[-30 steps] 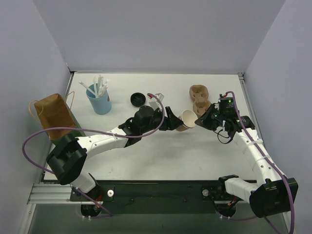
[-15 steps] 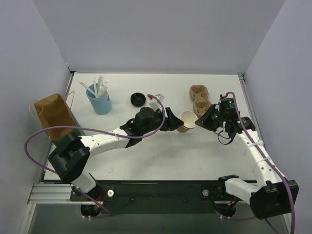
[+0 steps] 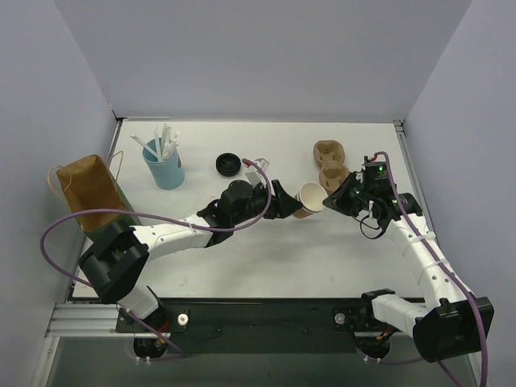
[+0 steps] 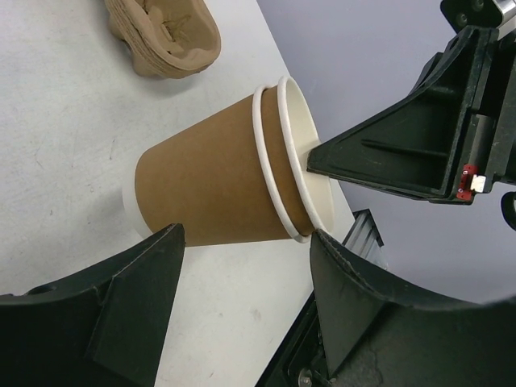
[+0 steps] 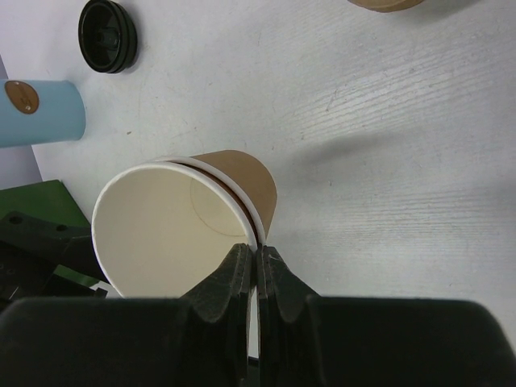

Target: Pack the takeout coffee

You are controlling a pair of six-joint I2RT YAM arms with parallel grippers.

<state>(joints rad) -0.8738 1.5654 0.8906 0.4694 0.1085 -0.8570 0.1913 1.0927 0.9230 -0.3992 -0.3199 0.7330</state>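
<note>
Tan cup [image 3: 310,198] up off the table [image 3: 339,250], tipped sideways, pinched at its rim by the closed right gripper [image 5: 251,270]. Left gripper [image 4: 242,282] wide open beside it. Two stacked rims seen from both wrists. Black lid [image 3: 228,164] lying far back.

Three cameras are covering one worktop [image 3: 266,266].
The overhead camera is looking down from behind both arms, taking in the whole surface. The left wrist camera is looking close along its fingers [image 4: 121,298] at the paper cup [image 4: 218,189]; the right wrist camera is staring closely into the same cup, which all three views are sharing.
</note>
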